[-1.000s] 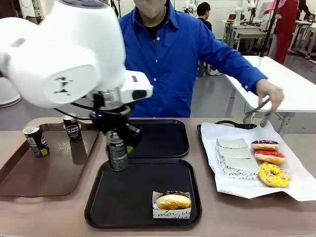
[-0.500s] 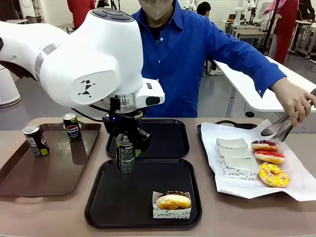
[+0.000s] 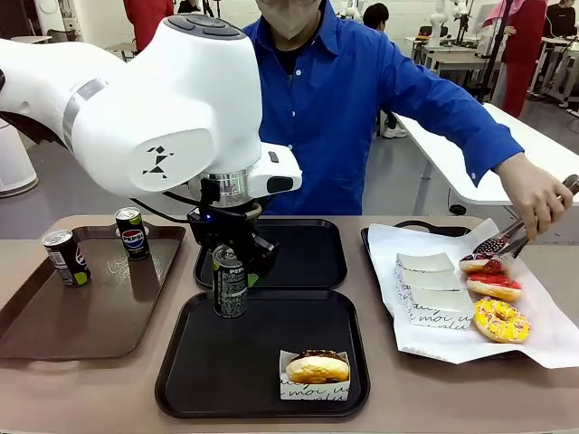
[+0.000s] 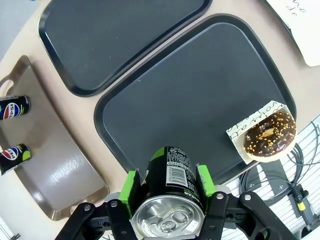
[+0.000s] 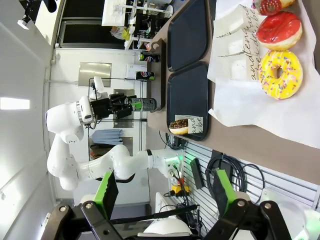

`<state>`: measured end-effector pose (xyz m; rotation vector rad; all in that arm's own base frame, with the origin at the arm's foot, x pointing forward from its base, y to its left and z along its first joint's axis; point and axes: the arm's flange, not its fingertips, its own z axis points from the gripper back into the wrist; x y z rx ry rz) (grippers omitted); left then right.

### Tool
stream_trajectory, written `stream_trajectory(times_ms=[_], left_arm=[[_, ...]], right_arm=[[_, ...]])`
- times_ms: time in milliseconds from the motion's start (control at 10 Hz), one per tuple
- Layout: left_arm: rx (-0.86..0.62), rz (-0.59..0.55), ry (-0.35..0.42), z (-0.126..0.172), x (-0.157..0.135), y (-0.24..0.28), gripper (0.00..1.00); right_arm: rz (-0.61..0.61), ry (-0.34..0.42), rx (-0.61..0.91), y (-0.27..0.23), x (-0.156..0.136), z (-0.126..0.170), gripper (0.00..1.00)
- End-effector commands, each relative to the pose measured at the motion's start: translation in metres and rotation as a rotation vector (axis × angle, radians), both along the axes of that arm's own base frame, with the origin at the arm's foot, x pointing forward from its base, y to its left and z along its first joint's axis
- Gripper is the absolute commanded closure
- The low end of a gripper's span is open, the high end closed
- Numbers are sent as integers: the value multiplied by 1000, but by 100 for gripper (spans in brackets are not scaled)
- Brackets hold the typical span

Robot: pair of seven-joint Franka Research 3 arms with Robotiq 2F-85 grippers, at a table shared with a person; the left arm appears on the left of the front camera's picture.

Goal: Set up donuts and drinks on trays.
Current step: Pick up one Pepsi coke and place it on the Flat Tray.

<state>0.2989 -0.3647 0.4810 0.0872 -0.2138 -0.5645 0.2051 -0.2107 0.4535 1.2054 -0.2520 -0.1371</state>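
Currently gripped: a dark can [image 3: 229, 285] [image 4: 170, 170], upright, silver top facing the wrist camera.
Left gripper [image 3: 230, 271] [image 4: 168, 185]: jaws partly closed, one green pad pressed to each side of the dark can – a firm two-sided hold.
Dark can position: over the far-left corner of the near black tray [image 3: 262, 344] [image 4: 200, 90]; whether its base touches the tray floor cannot be told.
Right gripper [image 5: 165, 195]: jaws spread wide with nothing between the pads, held off the right end of the table.
Sleeved donut [image 3: 317, 366] [image 4: 270, 132]: a chocolate-topped ring in a white lettered sleeve, lying in the near-right corner of the near black tray, well apart from the dark can.
Far black tray [image 3: 303, 249] [image 4: 115, 35]: just beyond the near black tray, edges nearly touching.
Brown tray [image 3: 99, 307]: left of both black trays – two cans [image 3: 65, 258] stand upright along its far-left part, close together but not touching.
White paper [image 3: 452, 348]: spread over a tray at the right, carrying folded paper sleeves [image 3: 425, 289] and three donuts [image 3: 494, 287] in a row running near to far – yellow sprinkled nearest, red in the middle, dark-topped farthest.
Person's hand [image 3: 538, 194]: reaching in from the far right, holding tongs [image 3: 507, 242] whose tips are at the farthest donut.
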Motion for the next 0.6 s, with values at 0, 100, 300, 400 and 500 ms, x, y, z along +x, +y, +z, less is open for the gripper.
stream_trajectory(times_ms=[0,100,300,400,500], left_arm=[[-67,3,77,-4,15,8,43],[-102,-2,119,-17,29,15,43],[-122,-21,122,-42,35,26,43],[-145,-40,144,-54,40,31,43],[-152,-42,166,-69,40,35,43]], right_arm=[[6,-23,18,-1,0,-1,0],[6,-23,18,-1,0,-1,0],[6,-23,18,-1,0,-1,0],[6,-23,18,-1,0,-1,0],[6,-23,18,-1,0,-1,0]])
